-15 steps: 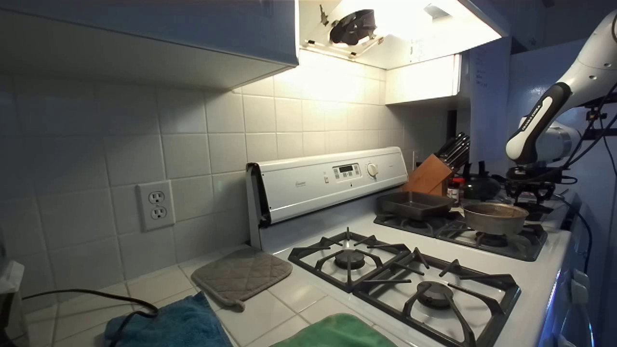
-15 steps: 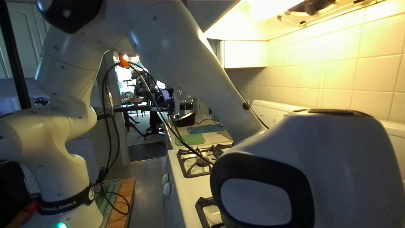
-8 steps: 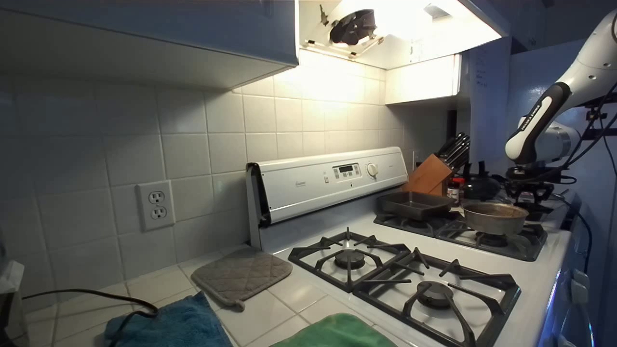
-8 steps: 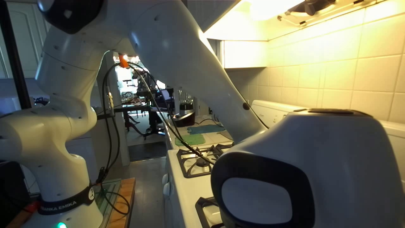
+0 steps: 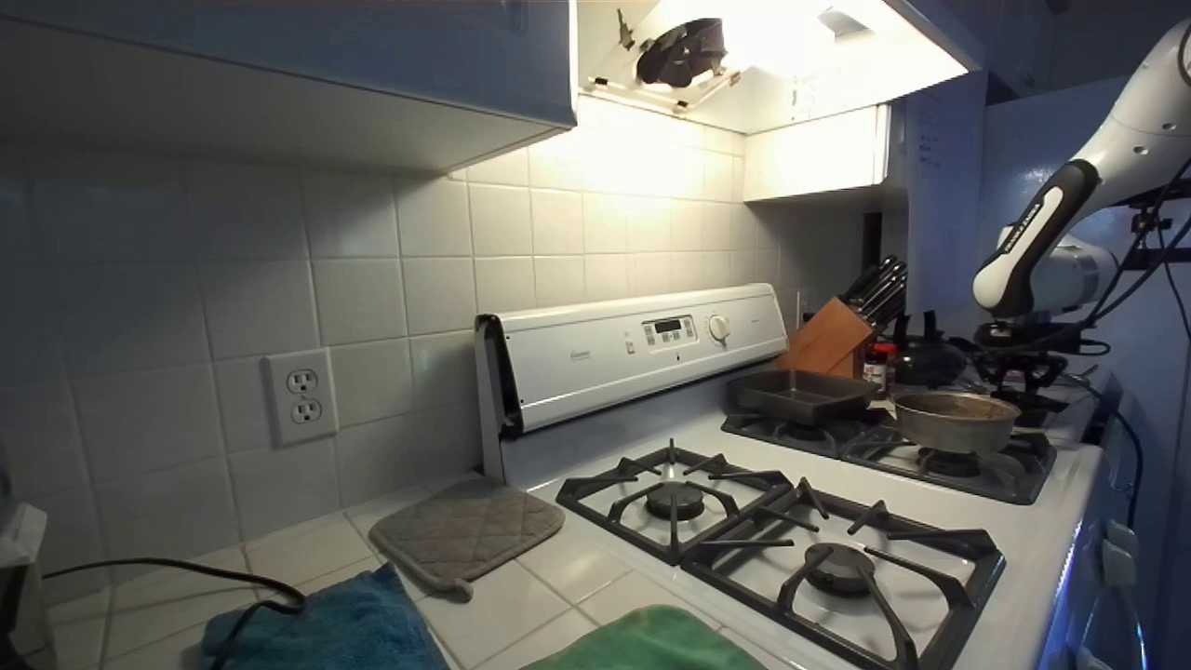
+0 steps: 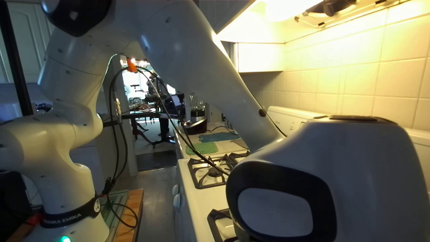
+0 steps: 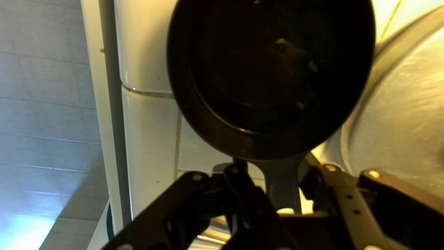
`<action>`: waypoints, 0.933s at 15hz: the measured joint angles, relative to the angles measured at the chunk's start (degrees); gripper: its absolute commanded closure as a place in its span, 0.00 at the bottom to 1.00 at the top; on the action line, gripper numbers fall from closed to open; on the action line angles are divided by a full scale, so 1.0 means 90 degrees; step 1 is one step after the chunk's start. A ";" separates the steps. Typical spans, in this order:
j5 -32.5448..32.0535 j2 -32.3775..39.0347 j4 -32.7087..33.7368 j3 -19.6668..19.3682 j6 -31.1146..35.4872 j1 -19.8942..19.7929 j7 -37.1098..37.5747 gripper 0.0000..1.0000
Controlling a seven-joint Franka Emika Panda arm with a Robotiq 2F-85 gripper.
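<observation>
Straddling the narrow handle (image 7: 281,182) of a glossy, round black pan (image 7: 263,80): fingers (image 7: 309,173) apart, empty.

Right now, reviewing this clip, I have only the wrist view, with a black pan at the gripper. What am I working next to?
Observer: A stove: in an exterior view, the gripper is by its far end.
Operator: Anything sharp nearby?
Observer: Yes, in an exterior view a wooden block holds black-handled knives.
Operator: And past the stove's near end?
Observer: A blue towel with a black cord lying across it.
</observation>
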 measured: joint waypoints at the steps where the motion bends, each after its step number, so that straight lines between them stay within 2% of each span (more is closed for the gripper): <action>1: 0.0000 0.0011 0.0013 0.0000 -0.0003 0.0004 0.0000 0.33; 2: 0.0000 0.0017 0.0016 0.0000 -0.0003 0.0010 0.0000 0.31; 6: 0.0000 0.0026 0.0016 0.0000 -0.0004 0.0032 0.0001 0.04; 8: 0.0001 0.0026 0.0017 0.0000 -0.0004 0.0044 0.0001 0.00; 9: 0.0001 0.0024 0.0018 0.0000 -0.0004 0.0049 0.0001 0.01; 11: 0.0006 0.0012 0.0018 0.0003 -0.0004 0.0057 0.0000 0.11; 14: 0.0047 -0.0023 0.0020 0.0004 -0.0004 0.0067 0.0000 0.36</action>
